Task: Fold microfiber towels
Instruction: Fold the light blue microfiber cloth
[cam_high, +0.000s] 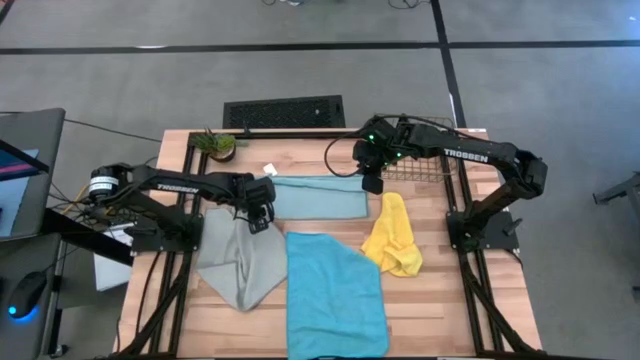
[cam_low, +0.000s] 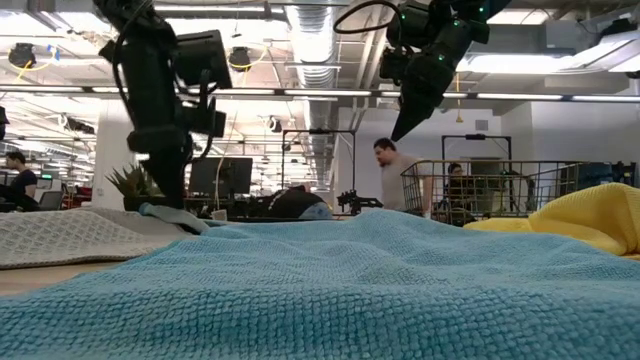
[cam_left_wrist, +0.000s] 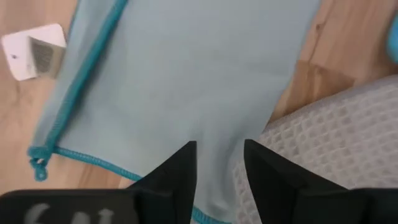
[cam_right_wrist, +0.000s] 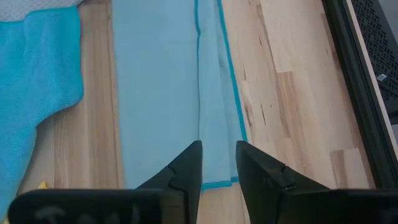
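Observation:
A pale blue towel (cam_high: 320, 197) lies as a folded strip at the table's far middle. My left gripper (cam_high: 260, 218) is low at its near-left corner, partly open. My right gripper (cam_high: 372, 183) hangs above the strip's right end (cam_right_wrist: 186, 93), its fingers a little apart and empty; it is well clear of the table in the low view (cam_low: 398, 130). A cyan-blue towel (cam_high: 335, 290) lies spread at the near middle. A grey-green towel (cam_high: 240, 255) lies to its left and a crumpled yellow one (cam_high: 392, 235) to its right. My left gripper has its two fingers apart at the pale blue towel's left end, close to the near-left corner (cam_left_wrist: 217, 155). The fingers come from above, slanting in from the table's left. The corner (cam_low: 165, 212) is raised a little; the rest of the strip lies flat on the table.
A wire mesh basket (cam_high: 420, 170) stands at the far right behind my right gripper. A small potted plant (cam_high: 215, 145) and a white tag (cam_high: 268, 168) are at the far left. People (cam_low: 395, 175) are in the room beyond the table.

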